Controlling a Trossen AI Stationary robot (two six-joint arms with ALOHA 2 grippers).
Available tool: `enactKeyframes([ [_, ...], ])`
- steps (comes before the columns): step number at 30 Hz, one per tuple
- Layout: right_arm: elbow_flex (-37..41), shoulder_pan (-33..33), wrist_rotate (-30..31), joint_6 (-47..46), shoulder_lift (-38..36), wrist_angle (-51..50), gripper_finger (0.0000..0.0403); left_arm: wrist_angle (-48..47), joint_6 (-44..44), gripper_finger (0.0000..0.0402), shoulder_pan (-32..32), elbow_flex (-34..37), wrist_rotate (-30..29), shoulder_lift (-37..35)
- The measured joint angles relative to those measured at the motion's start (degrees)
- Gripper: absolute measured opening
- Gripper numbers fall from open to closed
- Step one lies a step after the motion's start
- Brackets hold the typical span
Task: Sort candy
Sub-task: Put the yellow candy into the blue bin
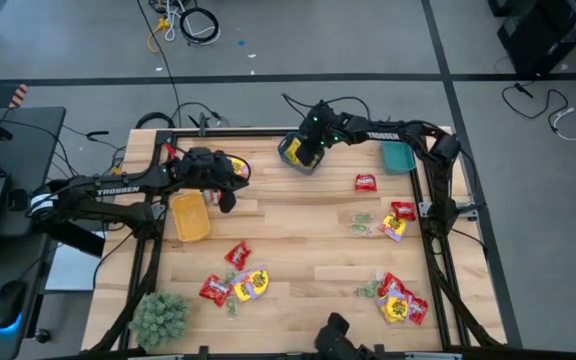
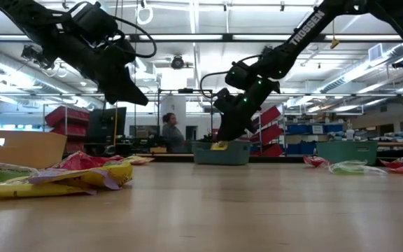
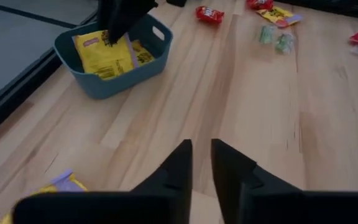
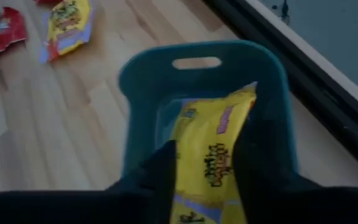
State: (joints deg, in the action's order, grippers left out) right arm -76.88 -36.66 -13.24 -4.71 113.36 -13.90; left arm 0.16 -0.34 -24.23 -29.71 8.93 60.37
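Closest to the low camera is a heap of candy packets (image 2: 61, 175), yellow and red, lying flat on the wooden table (image 2: 208, 210) at its near left side. From above you can see more of them: a cluster near the fuzzy green plant ball (image 1: 160, 316), another bunch at the near right corner (image 1: 398, 297), a few more along the right edge (image 1: 393, 220), and one lone red packet (image 1: 366, 182) further back.

Left gripper (image 3: 201, 155) hovers over bare wood beside the yellow bin (image 1: 190, 216), fingers only slightly apart and nothing between them. One yellow packet (image 3: 58, 185) lies just off to its side, not touching.

Farther back, the right gripper (image 4: 207, 155) hangs right over a teal bin (image 4: 166, 74). A yellow packet with purple marks (image 4: 213, 149) sits between its two fingers, tilted down into the bin. Can't tell if the fingers actually pinch it or have let go. Another teal bin (image 1: 398, 157) sits at the far right corner.
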Motion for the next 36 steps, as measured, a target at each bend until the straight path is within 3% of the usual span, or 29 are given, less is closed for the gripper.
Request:
enactKeyframes([
  [5,-5.48,1.16,0.20,3.82,-0.03,-7.15,0.0237,-0.38,0.05,0.0119,0.00,0.00,-3.50,0.00],
  [8,-9.64,2.07,2.36,5.85,-0.87,-12.39,0.0259,-2.05,0.23,0.0141,0.00,0.00,-6.88,0.01],
  [17,-13.13,5.54,5.10,9.43,-6.98,-16.77,0.0226,-7.82,-4.34,0.0184,-0.15,0.00,-15.36,2.33],
  [23,-13.14,7.40,5.11,10.73,-7.80,-16.36,0.0222,-3.50,-8.86,0.0207,-0.17,-0.02,-16.22,9.21],
  [27,-13.14,7.90,5.20,10.93,-7.68,-16.22,0.0227,0.79,-9.10,0.0226,-0.91,-0.04,-20.15,13.63],
  [31,-13.14,8.13,5.32,11.30,-7.63,-16.14,0.0229,1.19,-9.46,0.0245,-2.90,-1.73,-24.24,17.21],
  [36,-13.12,8.20,6.02,12.00,-7.63,-16.14,0.0229,1.23,-10.43,0.0260,-5.91,-4.26,-24.39,23.43],
])
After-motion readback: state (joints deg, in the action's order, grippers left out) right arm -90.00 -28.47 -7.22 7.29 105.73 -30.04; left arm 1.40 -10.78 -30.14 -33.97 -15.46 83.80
